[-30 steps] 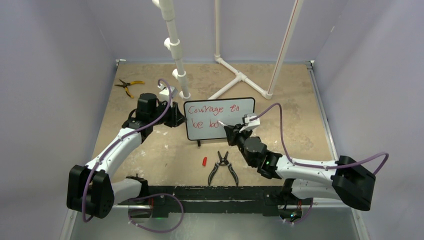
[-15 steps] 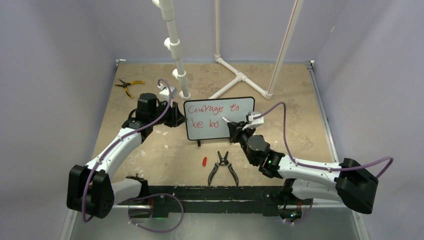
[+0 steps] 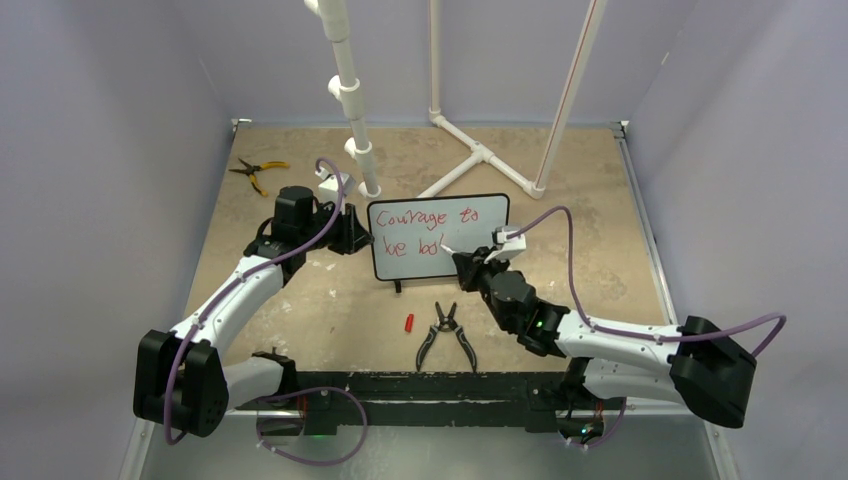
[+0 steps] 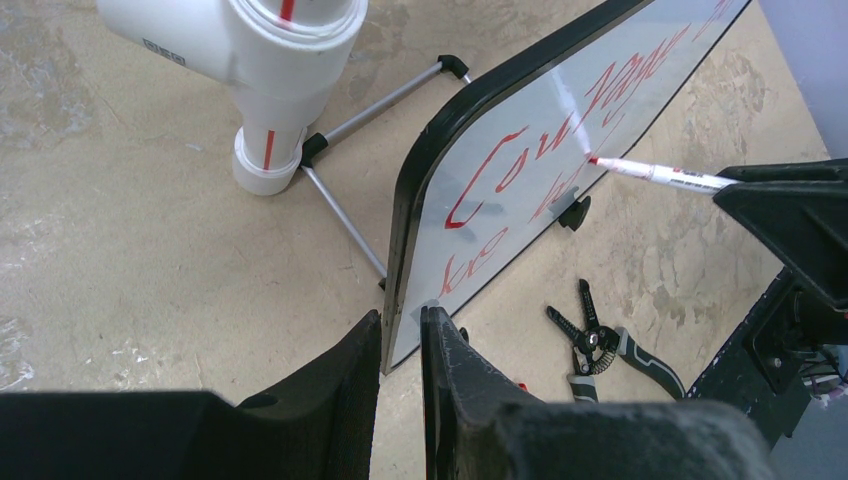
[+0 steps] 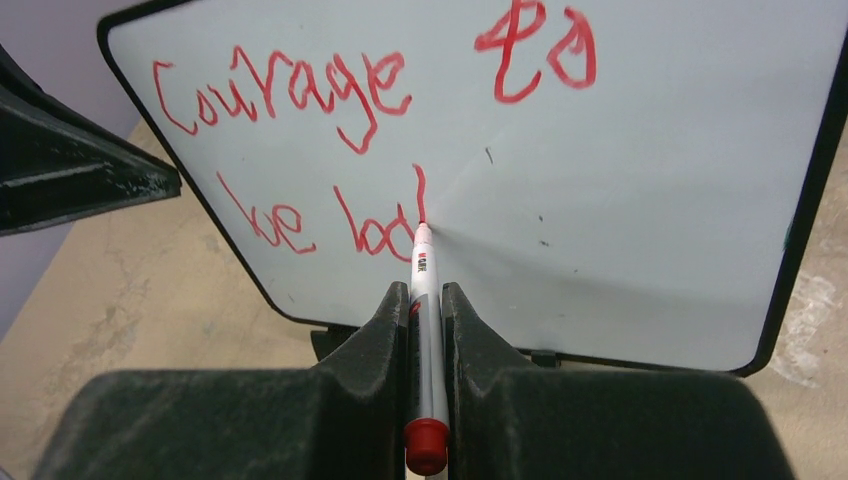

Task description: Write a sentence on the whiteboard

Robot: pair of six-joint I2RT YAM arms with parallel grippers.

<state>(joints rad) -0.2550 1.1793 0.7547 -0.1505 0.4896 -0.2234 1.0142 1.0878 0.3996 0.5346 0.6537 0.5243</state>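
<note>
Top external: the whiteboard (image 3: 480,243) stands upright on small feet at mid-counter (image 3: 330,300), its face toward the arms. The left end effector (image 3: 358,238) is at the board's left edge; the right end effector (image 3: 462,262) sits just in front of the lower half, so the right arm does the writing. Black pliers (image 3: 446,335) and a red cap (image 3: 408,323) lie on the counter near the board, well clear of both arms.

Left wrist: the left end effector is nearly closed, its fingers (image 4: 350,370) at the black frame midway up the board's left edge. In my judgement, this is a brace against pen pressure.

Right wrist: the right end effector is clamped on a marker (image 5: 424,300), whose long axis runs straight ahead between the fingers, red tip touching the board face. The sentence (image 5: 300,100) reads "Courage to" above "be bol" — the tip rests at the foot of the last upright stroke. Bare white board lies to the right of the tip with ample room on that line; the closing letter, as I judge it, calls for a small shift rightward along the face.
</note>
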